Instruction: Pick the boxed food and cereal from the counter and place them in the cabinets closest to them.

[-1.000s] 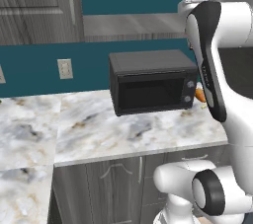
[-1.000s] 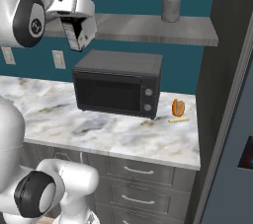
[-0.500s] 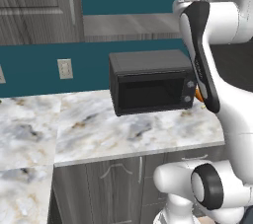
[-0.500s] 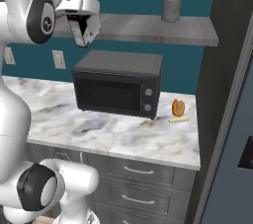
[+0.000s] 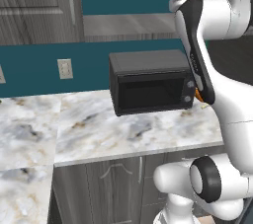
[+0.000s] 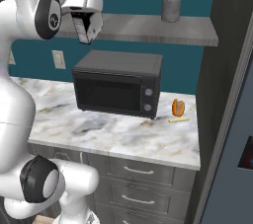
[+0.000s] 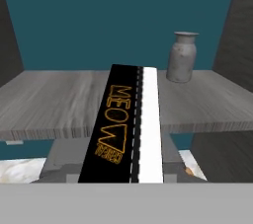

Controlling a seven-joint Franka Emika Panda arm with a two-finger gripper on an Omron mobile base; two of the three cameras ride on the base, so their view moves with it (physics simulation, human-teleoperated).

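Black-and-white, the boxed food [image 7: 129, 129] sits clamped between the closed fingers [image 6: 86, 31], held up above the microwave [image 6: 118, 82] and level with the grey wooden shelf [image 7: 54, 102]. Carry it forward flat over the shelf edge, well apart from the grey jar [image 7: 182, 56], then lower before letting go.

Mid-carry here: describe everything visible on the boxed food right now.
The boxed food is a thin black carton with a white face and orange outlined lettering reading MEOW on its black side. In the hand view it runs lengthwise away from the camera toward the grey wood shelf. In the right base view it shows between the fingers of the gripper, which is shut on it, tilted, above the microwave and in front of the shelf.
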